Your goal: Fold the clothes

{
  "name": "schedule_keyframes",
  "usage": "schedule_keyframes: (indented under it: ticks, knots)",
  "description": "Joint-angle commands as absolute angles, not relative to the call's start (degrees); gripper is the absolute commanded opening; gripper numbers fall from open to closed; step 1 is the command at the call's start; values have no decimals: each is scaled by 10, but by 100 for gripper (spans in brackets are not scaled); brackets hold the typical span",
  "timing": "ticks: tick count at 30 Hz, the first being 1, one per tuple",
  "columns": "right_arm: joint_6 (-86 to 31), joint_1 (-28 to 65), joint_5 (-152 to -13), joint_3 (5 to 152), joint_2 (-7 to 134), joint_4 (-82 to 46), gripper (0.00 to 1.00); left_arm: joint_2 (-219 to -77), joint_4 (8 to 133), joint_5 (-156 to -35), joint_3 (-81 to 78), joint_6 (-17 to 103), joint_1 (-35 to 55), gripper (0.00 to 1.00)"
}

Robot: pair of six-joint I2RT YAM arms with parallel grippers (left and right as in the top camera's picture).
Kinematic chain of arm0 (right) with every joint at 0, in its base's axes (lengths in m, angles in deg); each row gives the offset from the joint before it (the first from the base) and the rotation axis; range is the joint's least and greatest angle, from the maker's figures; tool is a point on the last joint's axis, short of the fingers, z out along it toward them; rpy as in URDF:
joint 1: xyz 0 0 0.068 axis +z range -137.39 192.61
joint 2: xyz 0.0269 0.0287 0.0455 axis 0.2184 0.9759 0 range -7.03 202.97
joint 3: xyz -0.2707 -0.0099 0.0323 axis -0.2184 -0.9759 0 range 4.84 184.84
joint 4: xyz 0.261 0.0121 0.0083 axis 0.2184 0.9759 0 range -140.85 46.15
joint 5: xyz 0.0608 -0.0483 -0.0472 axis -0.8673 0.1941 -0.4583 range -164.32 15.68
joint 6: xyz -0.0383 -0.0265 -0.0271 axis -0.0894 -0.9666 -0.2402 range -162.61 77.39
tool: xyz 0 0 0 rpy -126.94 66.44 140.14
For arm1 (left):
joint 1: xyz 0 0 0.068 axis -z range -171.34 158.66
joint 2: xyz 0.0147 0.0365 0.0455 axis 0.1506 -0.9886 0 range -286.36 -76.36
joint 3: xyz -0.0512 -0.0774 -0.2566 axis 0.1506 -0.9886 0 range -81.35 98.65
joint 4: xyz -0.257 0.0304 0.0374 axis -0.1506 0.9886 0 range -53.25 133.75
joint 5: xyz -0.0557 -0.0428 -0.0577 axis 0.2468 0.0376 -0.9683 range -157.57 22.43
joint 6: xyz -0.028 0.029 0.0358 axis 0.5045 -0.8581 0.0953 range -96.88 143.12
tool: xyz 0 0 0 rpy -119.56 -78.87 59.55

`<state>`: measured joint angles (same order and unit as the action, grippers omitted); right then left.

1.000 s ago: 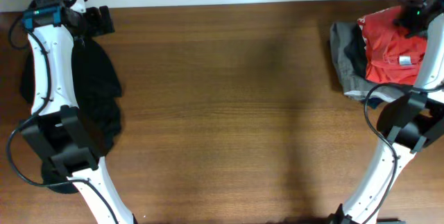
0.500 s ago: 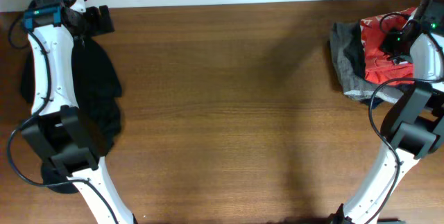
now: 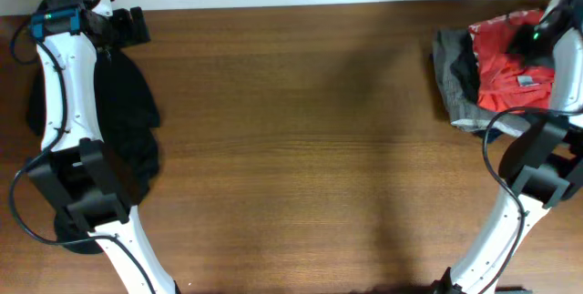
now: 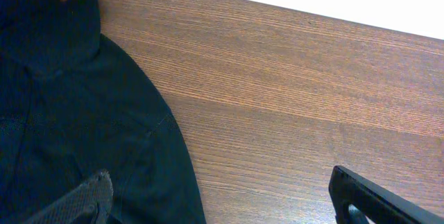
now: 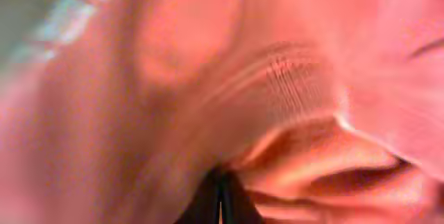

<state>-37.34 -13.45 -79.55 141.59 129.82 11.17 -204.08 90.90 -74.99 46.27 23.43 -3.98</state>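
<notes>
The orange-red T-shirt [image 3: 503, 65] lies crumpled at the far right of the table, on top of a grey garment, with its white label [image 3: 526, 81] showing. My right gripper [image 3: 539, 35] is down on the shirt's upper right part. In the right wrist view its fingers [image 5: 220, 197] are pressed together, and bunched orange-red cloth [image 5: 208, 78] fills the frame. My left gripper [image 3: 127, 25] is at the far left back corner. It is open and empty [image 4: 229, 203], over the edge of a black garment.
A grey garment [image 3: 448, 74] lies under and to the left of the T-shirt. A black garment [image 3: 127, 116] [image 4: 69, 113] lies along the left side under the left arm. Bare wooden table [image 3: 301, 130] lies between them. The table's back edge runs near both grippers.
My right gripper dipped down and left into the T-shirt, then pulled back up and right. The cloth bunched and shifted, and the label shows again. The left arm has not moved.
</notes>
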Motion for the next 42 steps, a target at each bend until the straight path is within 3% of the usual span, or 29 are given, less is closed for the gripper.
schedule_keyframes:
  ticks: [1,8,13,16,17,18,23,34,42]
  knots:
    - [-394,-126,-812,1533,1245,154,8,-2030,908,-747,458,240,-40,99]
    - [-394,-120,-815,1759,1242,288,18,-2030,908,-772,458,240,-39,99]
    - [-393,-100,-851,1850,1241,368,32,-2030,908,-772,458,240,-39,99]
    - [-393,-79,-933,1848,1224,406,60,-2030,908,-772,458,240,-39,99]
    - [-391,-70,-969,1848,1220,421,91,-2030,908,-772,458,240,-39,99]
    - [-391,-59,-1007,1848,1218,439,98,-2030,908,-772,458,240,-39,99]
    - [-389,-2,-1138,1847,1217,462,98,-2030,908,-772,458,240,-39,99]
    - [-392,76,-1120,1848,1217,464,98,-2030,908,-772,458,240,-39,99]
    - [-472,126,-921,1847,1179,423,98,-2030,908,-772,458,240,-39,99]
